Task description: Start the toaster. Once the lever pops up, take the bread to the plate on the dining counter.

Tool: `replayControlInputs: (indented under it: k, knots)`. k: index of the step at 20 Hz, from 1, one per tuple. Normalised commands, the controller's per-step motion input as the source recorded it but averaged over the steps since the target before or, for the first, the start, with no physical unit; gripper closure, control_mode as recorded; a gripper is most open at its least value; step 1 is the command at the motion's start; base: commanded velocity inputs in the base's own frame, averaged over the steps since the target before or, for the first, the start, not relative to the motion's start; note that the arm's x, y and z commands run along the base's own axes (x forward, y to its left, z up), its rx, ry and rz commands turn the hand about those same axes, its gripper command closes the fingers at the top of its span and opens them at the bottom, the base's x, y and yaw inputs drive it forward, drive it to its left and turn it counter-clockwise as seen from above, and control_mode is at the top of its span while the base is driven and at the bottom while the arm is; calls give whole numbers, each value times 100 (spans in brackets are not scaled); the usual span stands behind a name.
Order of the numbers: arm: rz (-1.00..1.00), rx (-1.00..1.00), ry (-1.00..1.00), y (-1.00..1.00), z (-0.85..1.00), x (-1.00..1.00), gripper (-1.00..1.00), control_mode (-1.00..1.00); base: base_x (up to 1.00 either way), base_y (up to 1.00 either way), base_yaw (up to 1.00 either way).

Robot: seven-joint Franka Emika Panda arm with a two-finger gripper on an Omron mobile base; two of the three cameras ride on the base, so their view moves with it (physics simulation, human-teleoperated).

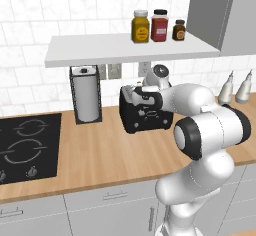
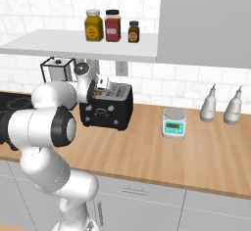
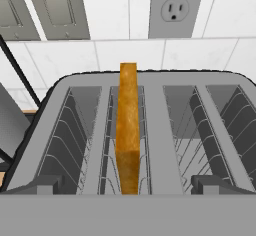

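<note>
The claw (image 2: 100, 85), spread wide, hovers over the toaster (image 2: 109, 108); the bread (image 3: 128, 130) stands edge-on, its face hidden.

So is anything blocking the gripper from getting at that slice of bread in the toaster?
Nothing visible does. The bread stands upright in a slot of the toaster, its top edge poking above the slot, and the hand view looks straight down on it with open space between.

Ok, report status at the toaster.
Hand open over the toaster, holding nothing. Bread upright in the second slot from the left, sticking up. Nothing in the way.
</note>
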Motion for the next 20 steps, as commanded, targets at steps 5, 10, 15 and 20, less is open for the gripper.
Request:
replayControlInputs:
  k: [5,10,15,20]
  knots:
    - [0,0,0,0,0,0,-100,-100,0,0,0]
    - [0,0,0,0,0,0,-100,-100,0,0,0]
    - [0,0,0,0,0,0,-100,-100,0,0,0]
    - [0,0,0,0,0,0,-100,-100,0,0,0]
